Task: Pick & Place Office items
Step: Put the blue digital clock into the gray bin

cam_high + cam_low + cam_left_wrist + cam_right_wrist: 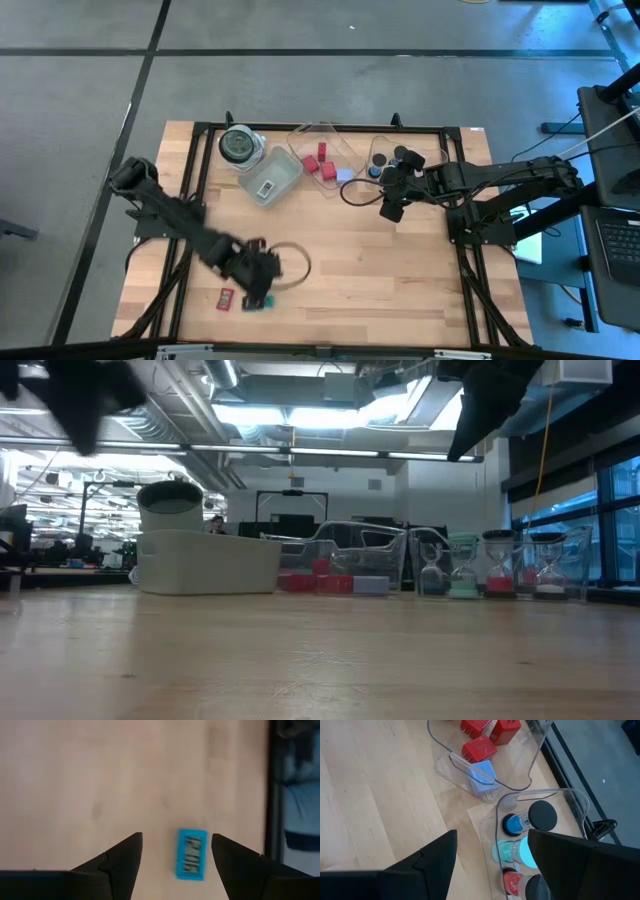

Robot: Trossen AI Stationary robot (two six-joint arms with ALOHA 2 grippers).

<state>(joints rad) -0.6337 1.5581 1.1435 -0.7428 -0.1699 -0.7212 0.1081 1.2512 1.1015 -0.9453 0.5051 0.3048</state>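
My left gripper (258,288) hovers open near the table's near edge. In the left wrist view (176,836) its fingers stand on either side of a teal flat rectangle (191,854) that lies flat on the wood, without touching it. A small red flat piece (226,297) lies just left of it. My right gripper (391,203) hangs open (492,832) above the table beside a clear tray (496,807) holding short cylinders with blue (512,823), teal (516,851), red (512,881) and black (541,815) tops. Red blocks (479,747) and a pale-blue piece (481,776) sit in a second clear tray (322,160).
A round jar with a dark lid (240,146) and a clear tray with a label (270,178) stand at the far left. A dark cable loops from my left gripper, another by my right. A black frame (200,125) borders the table; bare wood lies in the middle.
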